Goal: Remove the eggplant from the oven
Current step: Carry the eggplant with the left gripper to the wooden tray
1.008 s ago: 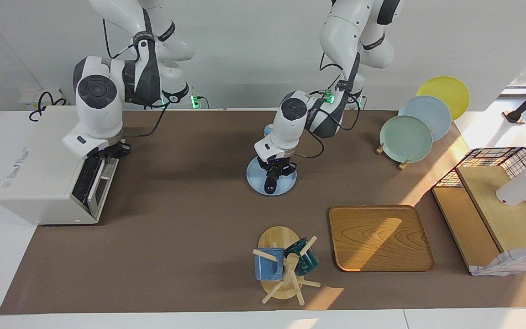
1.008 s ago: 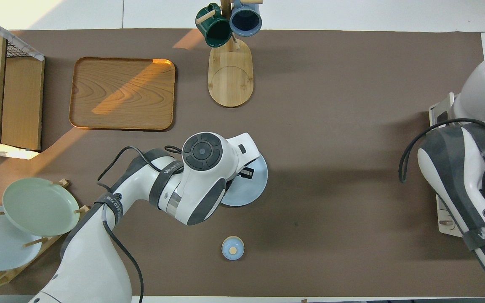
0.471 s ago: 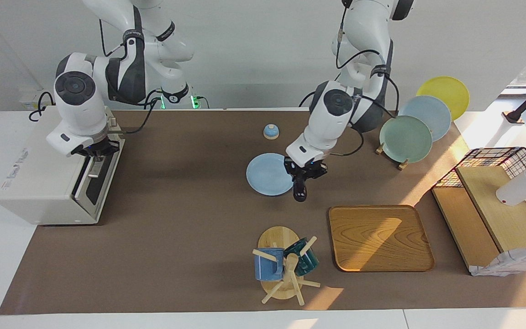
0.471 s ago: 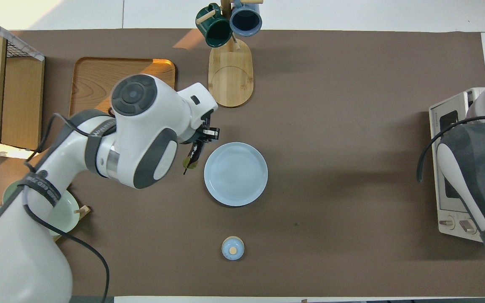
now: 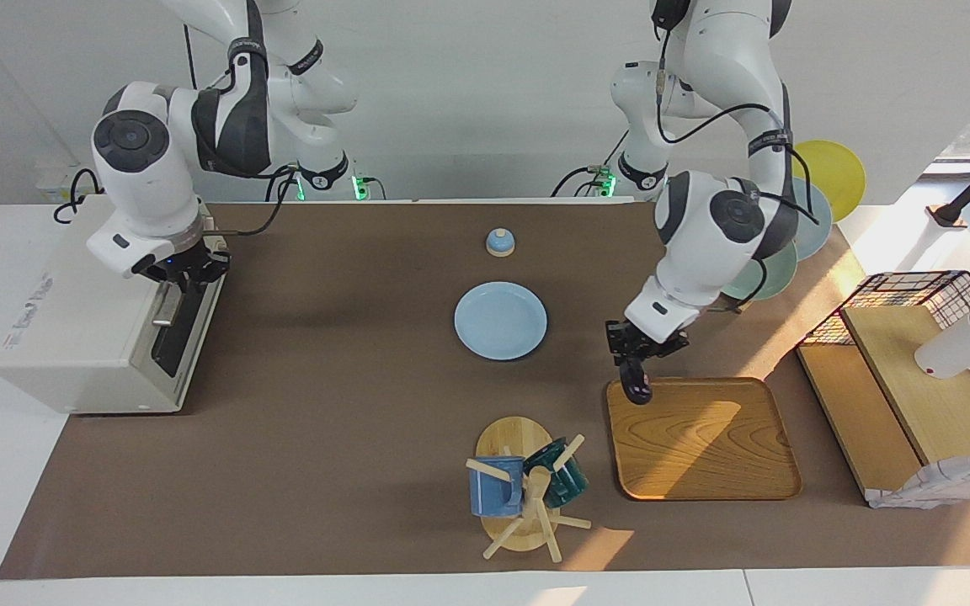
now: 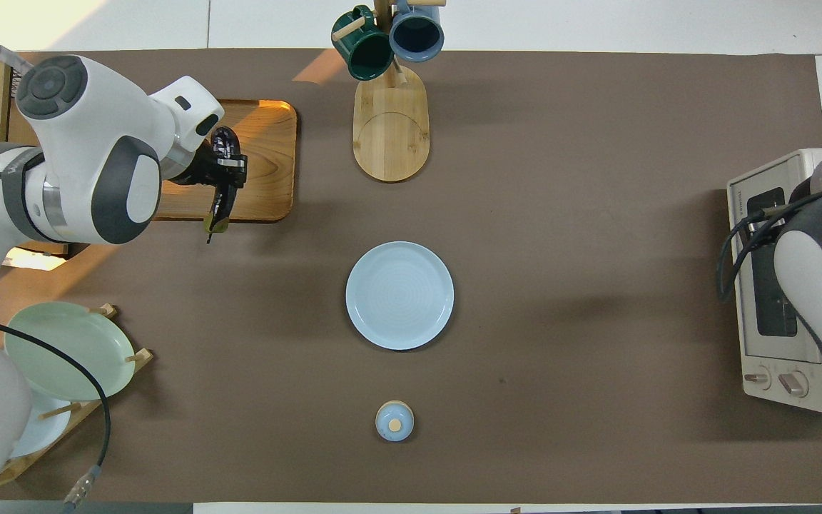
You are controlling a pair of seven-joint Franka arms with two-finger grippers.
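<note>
- Eggplant [image 5: 638, 383] [image 6: 222, 193]: slim, glossy, dark purple-black; hangs lengthwise in the air over the robot-side edge of the wooden tray [image 5: 704, 442] [image 6: 261, 164], outside the oven.
- Left gripper [image 5: 643, 345] [image 6: 224, 168]: fingers clamped on the eggplant, the fruit's lower end pointing down at the tray corner.
- Oven [image 5: 89, 337] [image 6: 775, 278]: cream-white toaster oven at the right arm's end of the table; dark glass door up against its front, 2 knobs visible in the overhead view.
- Right gripper [image 5: 184, 271]: at the oven's top front edge, by the door's metal handle [image 5: 167, 307]; I cannot tell how its fingers stand (mostly hidden in the overhead view).
- Blue plate [image 5: 500, 321] [image 6: 399, 295]: flat on the brown mat near mid-table, nothing on it.
- Small blue lidded pot [image 5: 499, 242] [image 6: 394, 420]: nearer to the robots than the blue plate.
- Mug tree [image 5: 523, 492] [image 6: 389, 107]: oval wooden base, 1 blue and 1 dark green mug hung on it; farther from the robots than the blue plate, just beside the tray.
- Plate rack [image 5: 767, 252] [image 6: 61, 350]: green, pale blue and yellow plates standing on edge, toward the left arm's end.
</note>
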